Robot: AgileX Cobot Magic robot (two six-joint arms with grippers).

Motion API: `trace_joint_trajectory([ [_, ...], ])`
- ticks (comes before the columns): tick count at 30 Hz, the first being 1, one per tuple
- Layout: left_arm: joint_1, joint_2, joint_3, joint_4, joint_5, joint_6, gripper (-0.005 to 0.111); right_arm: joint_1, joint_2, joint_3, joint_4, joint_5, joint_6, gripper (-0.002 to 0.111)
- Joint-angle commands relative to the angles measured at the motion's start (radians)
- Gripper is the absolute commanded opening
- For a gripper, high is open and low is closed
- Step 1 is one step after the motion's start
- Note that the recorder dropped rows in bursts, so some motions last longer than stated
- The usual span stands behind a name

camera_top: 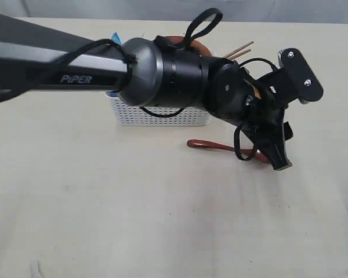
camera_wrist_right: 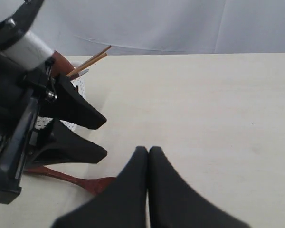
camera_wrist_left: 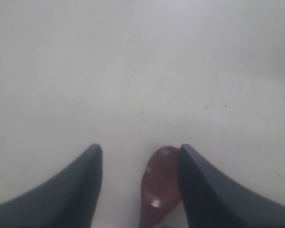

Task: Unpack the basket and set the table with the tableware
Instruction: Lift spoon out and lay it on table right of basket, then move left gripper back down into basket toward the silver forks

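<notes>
Fingers of the right gripper (camera_wrist_right: 148, 149) press flat together on nothing, well above the table (camera_top: 133, 214) near its right edge. Farther in, the dark red spoon (camera_top: 211, 145) lies on the table, right of the middle. The left gripper (camera_wrist_left: 140, 148) hangs over its bowl end with jaws partly open, gripping nothing. Behind, toward the far edge, stands the white basket (camera_top: 162, 117), with two chopsticks (camera_top: 239, 51) jutting from it.

basket (camera_top: 180, 119) mostly behind arm (camera_top: 162, 72), spoon (camera_wrist_left: 159, 183) blurred
</notes>
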State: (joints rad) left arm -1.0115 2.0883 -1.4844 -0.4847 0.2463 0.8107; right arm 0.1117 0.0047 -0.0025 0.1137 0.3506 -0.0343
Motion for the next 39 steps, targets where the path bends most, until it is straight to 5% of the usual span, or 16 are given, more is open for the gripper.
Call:
trace_joint_trajectory([
  [1, 0.041, -0.096, -0.028, 0.059, 0.1, -0.134, 0.047, -0.003, -0.005, 0.002, -0.008, -0.009, 0.0, -0.001],
  [7, 0.169, -0.11, -0.21, 0.463, 0.524, -0.488, 0.046, -0.003, -0.005, 0.002, -0.008, -0.009, 0.0, -0.001],
  [13, 0.255, -0.107, -0.27, 0.498, 0.71, -0.466, 0.046, -0.003, -0.005, 0.002, -0.007, -0.009, 0.0, -0.001],
  [39, 0.292, -0.06, -0.267, 0.52, 0.628, -0.291, 0.046, -0.003, -0.005, 0.002, -0.007, -0.009, 0.0, -0.001],
])
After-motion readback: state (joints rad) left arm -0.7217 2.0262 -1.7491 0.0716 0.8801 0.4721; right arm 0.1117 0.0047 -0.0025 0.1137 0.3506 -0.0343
